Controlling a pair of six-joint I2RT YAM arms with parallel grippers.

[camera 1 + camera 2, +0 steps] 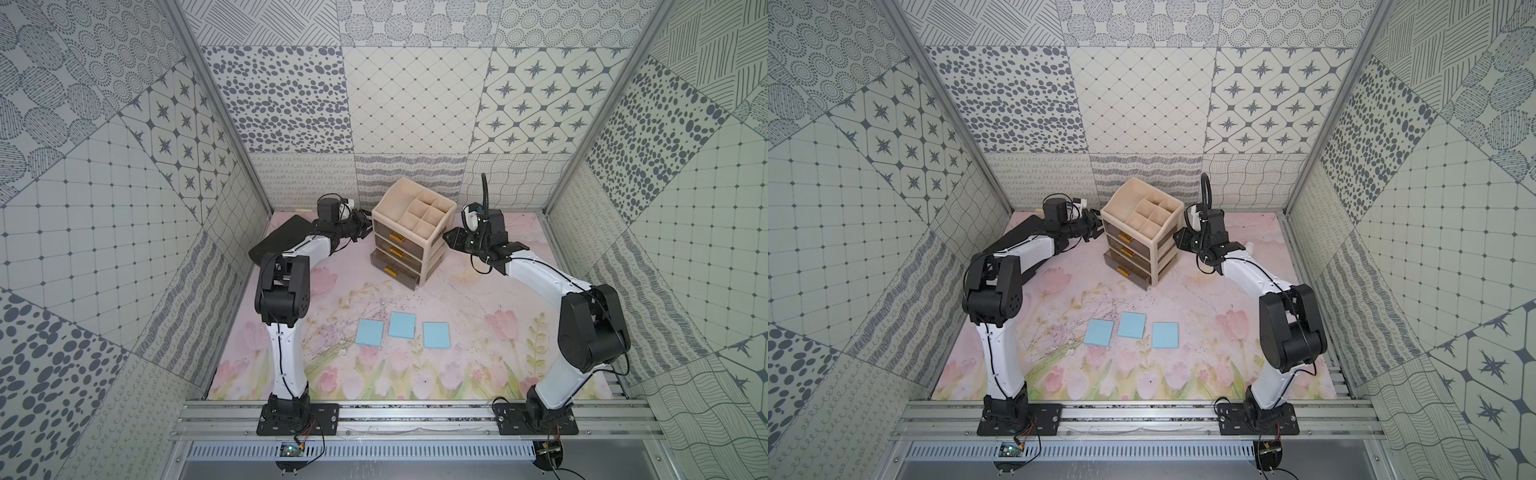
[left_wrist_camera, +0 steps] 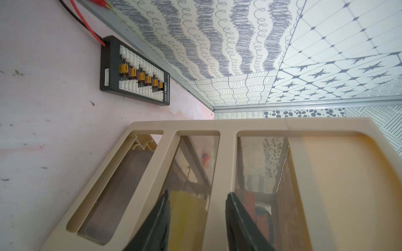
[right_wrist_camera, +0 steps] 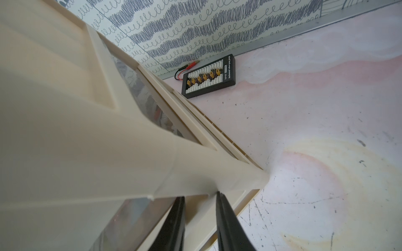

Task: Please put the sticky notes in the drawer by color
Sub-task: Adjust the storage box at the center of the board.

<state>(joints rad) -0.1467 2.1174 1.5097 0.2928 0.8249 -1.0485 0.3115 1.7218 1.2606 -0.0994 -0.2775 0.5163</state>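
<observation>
One colour is not yet put away: three blue sticky notes [image 1: 402, 325] lie flat in a row on the mat [image 1: 457, 324], well apart from the cabinet [image 1: 434, 259], at its 6 o'clock. Through the cabinet's side, the left wrist view shows yellow pads [image 2: 187, 208] in the middle drawer and something orange-pink [image 2: 262, 217] in the top one. So the bottom drawer [image 1: 395, 274], which juts out toward 6 o'clock, is likely meant for blue.

Both arms are at the cabinet, not the notes. Your left gripper [image 2: 196, 193] is at its 9 o'clock side, jaws apart, tips by the side frame and clamping nothing. Your right gripper [image 3: 201, 195] is at the 3 o'clock side, high by a corner. Its jaws stand a little apart with cream plastic between them, and I cannot tell whether they pinch it.

This looks like steadying or squaring the cabinet. Press evenly from both sides so it does not twist. Keep it from sliding toward 12 o'clock, where a black connector board [image 3: 208, 76] lies by the wall. Leave the bottom drawer's mouth wide enough to take a pad, and free one side before you reach for a note.
</observation>
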